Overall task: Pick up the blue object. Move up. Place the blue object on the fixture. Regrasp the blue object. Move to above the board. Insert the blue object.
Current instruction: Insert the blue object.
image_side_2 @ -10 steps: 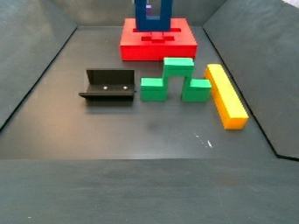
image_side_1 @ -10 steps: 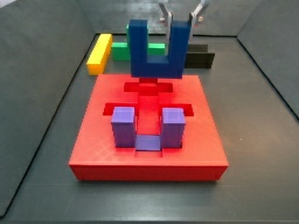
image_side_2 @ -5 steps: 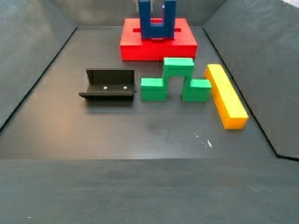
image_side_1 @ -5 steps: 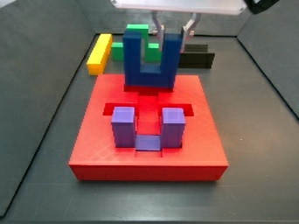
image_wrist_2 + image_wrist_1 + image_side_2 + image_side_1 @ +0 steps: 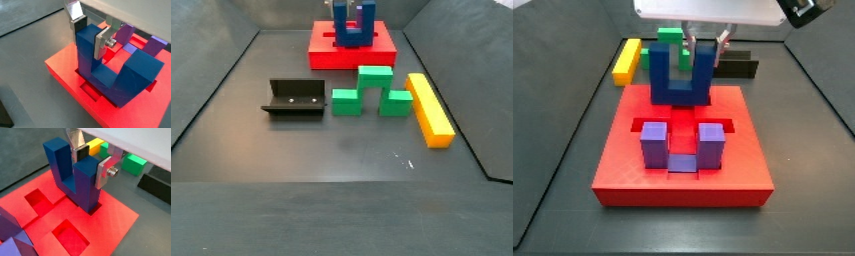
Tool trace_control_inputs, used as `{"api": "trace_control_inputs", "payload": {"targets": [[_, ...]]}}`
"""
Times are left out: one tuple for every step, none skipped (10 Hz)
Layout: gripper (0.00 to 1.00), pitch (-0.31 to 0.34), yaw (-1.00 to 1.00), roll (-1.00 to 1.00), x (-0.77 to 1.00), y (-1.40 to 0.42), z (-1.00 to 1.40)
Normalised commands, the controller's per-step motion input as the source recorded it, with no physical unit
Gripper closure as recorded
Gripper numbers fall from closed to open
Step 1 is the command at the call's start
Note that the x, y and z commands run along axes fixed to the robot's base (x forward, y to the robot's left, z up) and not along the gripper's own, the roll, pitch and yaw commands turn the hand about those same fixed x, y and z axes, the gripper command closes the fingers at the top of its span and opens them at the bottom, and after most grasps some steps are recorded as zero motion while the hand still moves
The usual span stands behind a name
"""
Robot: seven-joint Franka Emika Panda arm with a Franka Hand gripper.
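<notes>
1. Hand [image 5: 93, 159] sits over the far end of the board [image 5: 740, 170], clamped on one upright prong of the blue object [image 5: 75, 178]; silver finger [image 5: 101, 44] presses flat on the prong's side.
2. Blue object [image 5: 683, 82] stands prongs up, its base above a recess at the board's far edge; in a wrist view [image 5: 113, 75] the base is still above the red cut-out.
3. Violet U-block [image 5: 681, 146] stands in a nearer recess of the board, apart from the blue one.
4. Fixture [image 5: 297, 98] stands on the worktop [image 5: 318, 160], well apart from the board [image 5: 352, 52].
5. Green stepped block [image 5: 373, 90] just right of the fixture, yellow bar [image 5: 430, 108] beyond it.
</notes>
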Motion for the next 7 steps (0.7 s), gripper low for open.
{"api": "trace_control_inputs", "payload": {"targets": [[1.00, 0.000, 0.23, 0.00, 0.07, 0.00, -0.19], [1.00, 0.000, 0.12, 0.00, 0.01, 0.00, -0.13], [1.00, 0.000, 0.01, 0.02, 0.05, 0.00, -0.09], [1.00, 0.000, 0.00, 0.01, 0.00, 0.00, -0.14], [1.00, 0.000, -0.04, -0.01, 0.00, 0.00, -0.23], [1.00, 0.000, -0.11, 0.00, 0.00, 0.00, -0.19], [1.00, 0.000, -0.15, 0.00, 0.02, 0.00, -0.15]]}}
